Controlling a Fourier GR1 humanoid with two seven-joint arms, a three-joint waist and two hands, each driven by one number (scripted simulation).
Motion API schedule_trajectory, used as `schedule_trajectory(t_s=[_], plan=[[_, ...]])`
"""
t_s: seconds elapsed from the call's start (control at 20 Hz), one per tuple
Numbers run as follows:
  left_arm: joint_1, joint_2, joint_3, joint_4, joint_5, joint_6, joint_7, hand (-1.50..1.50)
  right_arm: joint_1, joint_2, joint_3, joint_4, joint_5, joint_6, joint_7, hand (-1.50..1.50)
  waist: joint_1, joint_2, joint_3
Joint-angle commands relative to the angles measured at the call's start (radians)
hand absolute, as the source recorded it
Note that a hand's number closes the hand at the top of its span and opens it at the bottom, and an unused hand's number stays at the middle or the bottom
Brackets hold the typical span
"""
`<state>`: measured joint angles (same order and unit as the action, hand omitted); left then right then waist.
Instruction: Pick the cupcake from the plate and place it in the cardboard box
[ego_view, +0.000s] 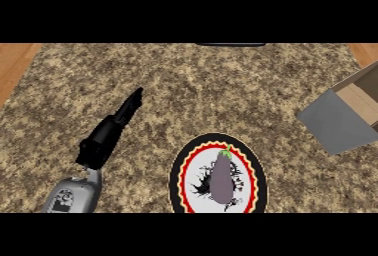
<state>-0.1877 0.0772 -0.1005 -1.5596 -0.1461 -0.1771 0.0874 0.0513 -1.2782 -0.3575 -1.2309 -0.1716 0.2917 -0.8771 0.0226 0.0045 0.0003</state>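
The left hand (112, 129) lies over the left part of the surface (221, 85). Its black fingers (134, 99) are straight and held close together, pointing towards the far edge and a little to the right. They are curled round nothing and hold nothing. Whether they touch the surface or hover above it cannot be told. The grey forearm (74, 194) behind the hand comes in from the near edge at the left corner. The right hand does not show.

To the right of the forearm, at the middle of the near edge, is a round plate (179, 170) with a black rim, a red and yellow ring and a white centre carrying dark markings. The hand is apart from it, its fingers pointing away from it. On the plate there is no cupcake but a long purple aubergine (221, 176), its green stalk end towards the far edge.

Well apart from the plate, at the right edge, stands the cardboard box (363, 90), cut off by the view. Its grey flap (336, 122) is folded out towards the plate.

A dark object (230, 44) shows only as a sliver at the middle of the far edge. Wooden strips (15, 62) show past the left and right edges at the far corners.
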Motion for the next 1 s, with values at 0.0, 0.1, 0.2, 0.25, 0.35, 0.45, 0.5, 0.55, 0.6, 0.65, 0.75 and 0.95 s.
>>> schedule_trajectory(t_s=[0.0, 0.1, 0.2, 0.25, 0.35, 0.45, 0.5, 0.55, 0.6, 0.65, 0.75, 0.95], plan=[[-0.006, -0.014, -0.008, -0.007, -0.009, 0.008, 0.010, 0.00, -0.140, 0.016, 0.086, -0.037, -0.017, 0.068, 0.127, 1.50, 0.000, -0.001, -0.001], [-0.005, 0.011, 0.011, -0.009, -0.002, -0.014, 0.026, 0.00, -0.207, 0.066, 0.124, 0.062, 0.064, 0.038, 0.073, 1.50, -0.003, -0.001, 0.000], [-0.005, 0.006, 0.011, -0.015, 0.005, -0.018, 0.007, 0.00, -0.347, 0.045, 0.167, 0.122, 0.096, 0.029, 0.135, 1.50, 0.014, 0.003, 0.000], [-0.009, -0.010, -0.008, -0.038, 0.013, -0.023, 0.048, 0.00, -0.361, 0.106, 0.219, 0.120, 0.157, -0.046, 0.139, 1.50, 0.021, 0.004, 0.000], [0.026, -0.021, -0.020, 0.029, -0.037, 0.011, -0.043, 0.00, -0.409, 0.118, 0.227, 0.141, 0.198, -0.014, 0.129, 1.50, 0.003, 0.001, 0.000], [0.008, -0.041, -0.030, -0.071, -0.019, 0.016, 0.066, 0.00, -0.446, 0.176, 0.273, 0.151, 0.280, -0.101, 0.126, 1.50, 0.008, 0.000, 0.000], [-0.045, 0.009, 0.030, 0.007, 0.009, -0.028, 0.034, 0.00, -0.468, 0.167, 0.265, 0.141, 0.284, -0.068, 0.153, 1.50, -0.004, 0.000, 0.000], [-0.034, -0.018, -0.001, 0.045, -0.034, 0.005, -0.011, 0.00, -0.474, 0.209, 0.291, 0.167, 0.327, -0.100, 0.123, 1.50, -0.005, 0.000, 0.000], [-0.032, -0.021, 0.007, 0.074, -0.028, 0.007, -0.050, 0.00, -0.535, 0.224, 0.327, 0.224, 0.362, -0.096, 0.125, 1.50, 0.005, 0.004, 0.000], [0.018, -0.013, -0.003, -0.013, -0.010, -0.012, -0.020, 0.00, -0.550, 0.245, 0.324, 0.296, 0.392, -0.116, 0.072, 1.50, 0.009, 0.002, 0.000], [-0.025, 0.021, 0.038, -0.036, 0.036, -0.055, 0.057, 0.00, -0.606, 0.287, 0.353, 0.320, 0.445, -0.155, 0.122, 1.50, 0.009, 0.001, 0.000], [-0.051, -0.006, 0.034, -0.009, 0.029, -0.036, 0.056, 0.00, -0.637, 0.387, 0.406, 0.430, 0.501, -0.148, 0.129, 1.50, 0.011, 0.004, 0.001]])
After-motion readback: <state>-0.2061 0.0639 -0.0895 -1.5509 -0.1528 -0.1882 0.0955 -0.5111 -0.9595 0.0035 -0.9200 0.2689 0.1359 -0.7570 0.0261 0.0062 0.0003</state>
